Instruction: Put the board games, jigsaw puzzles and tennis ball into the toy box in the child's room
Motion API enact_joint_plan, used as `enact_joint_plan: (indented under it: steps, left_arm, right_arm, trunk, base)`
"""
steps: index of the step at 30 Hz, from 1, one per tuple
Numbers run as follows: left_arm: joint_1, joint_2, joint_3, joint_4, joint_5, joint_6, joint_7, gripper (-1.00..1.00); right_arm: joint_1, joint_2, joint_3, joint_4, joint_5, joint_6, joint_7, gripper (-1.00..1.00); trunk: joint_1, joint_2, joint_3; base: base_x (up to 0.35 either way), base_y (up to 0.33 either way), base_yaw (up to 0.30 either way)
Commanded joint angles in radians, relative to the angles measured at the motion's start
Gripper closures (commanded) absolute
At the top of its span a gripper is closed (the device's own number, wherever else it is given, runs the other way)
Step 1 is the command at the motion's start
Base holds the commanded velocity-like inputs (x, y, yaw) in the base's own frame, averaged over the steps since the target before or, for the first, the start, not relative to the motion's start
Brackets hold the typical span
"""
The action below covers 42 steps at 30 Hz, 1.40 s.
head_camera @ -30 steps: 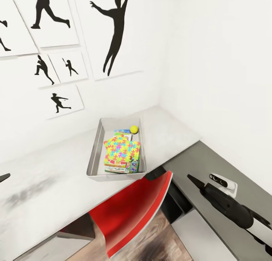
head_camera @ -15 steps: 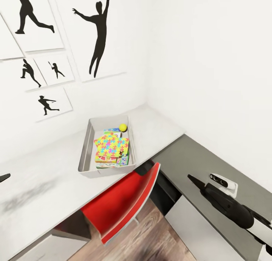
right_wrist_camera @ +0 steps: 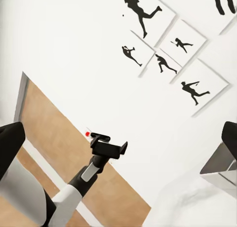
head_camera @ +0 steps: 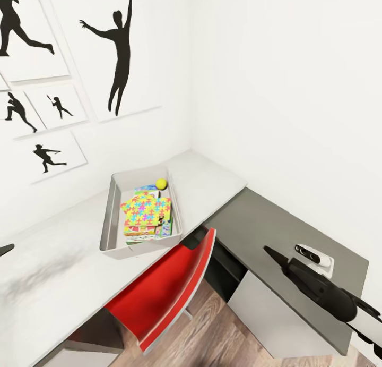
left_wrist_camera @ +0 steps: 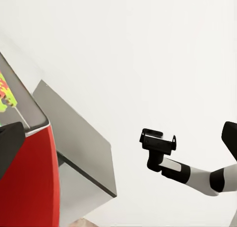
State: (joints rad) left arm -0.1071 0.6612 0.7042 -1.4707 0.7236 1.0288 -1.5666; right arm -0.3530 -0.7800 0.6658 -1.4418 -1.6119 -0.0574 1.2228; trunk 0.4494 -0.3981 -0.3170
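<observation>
Looking like a kid's room at home: silhouette sports pictures (head_camera: 114, 64) hanging on white wall, bin (head_camera: 109, 223) holding a puzzle (head_camera: 146, 210) and ball (head_camera: 161, 184) sitting on tabletop (head_camera: 53, 271), red chair (head_camera: 164, 287) over wood floor (head_camera: 223, 335).

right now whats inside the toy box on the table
The toy box holds a bright jigsaw puzzle on top of a stack of printed game boxes, with a yellow tennis ball at the far end. The puzzle covers most of the stack, so the count beneath is unclear.

Bright, even, soft-shadowed renders, slightly blurred, with wide-angle stretching at the edges.
</observation>
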Motion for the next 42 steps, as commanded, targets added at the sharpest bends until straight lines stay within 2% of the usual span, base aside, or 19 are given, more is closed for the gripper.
enact_joint_plan:
  steps: [1,8,21,29,42]
  left_arm:
    - [0.000,0.000,0.002,0.000,0.000,0.010,-0.004,-1.00]
    - [0.000,0.000,0.010,0.001,0.000,0.008,-0.004,-1.00]
    - [0.000,0.000,0.012,0.001,0.000,0.007,-0.004,-1.00]
    - [0.000,-0.002,0.030,0.001,0.000,0.007,-0.004,-1.00]
    - [0.000,-0.002,0.032,0.001,0.001,0.006,-0.004,-1.00]
  right_arm:
    - [-0.003,-0.002,0.006,0.002,-0.008,-0.006,0.006,-1.00]
    - [-0.003,-0.002,0.006,0.030,-0.012,-0.006,0.043,-1.00]
    - [-0.003,-0.002,0.006,0.040,-0.014,-0.005,0.051,-1.00]
    - [-0.003,-0.002,0.006,0.040,-0.014,-0.007,0.053,-1.00]
    - [-0.003,-0.004,0.006,0.046,-0.012,-0.007,0.078,-1.00]
  trunk:
    - [0.001,-0.002,0.000]
    - [0.001,-0.002,0.009]
    - [0.001,-0.002,0.027]
    - [0.001,-0.002,0.038]
    - [0.001,-0.002,0.055]
  base:
    - [0.000,0.044,-0.205]
    - [-0.050,0.101,-0.205]
    - [-0.156,0.087,-0.205]
    - [-0.030,0.018,-0.205]
    - [-0.037,0.031,-0.205]
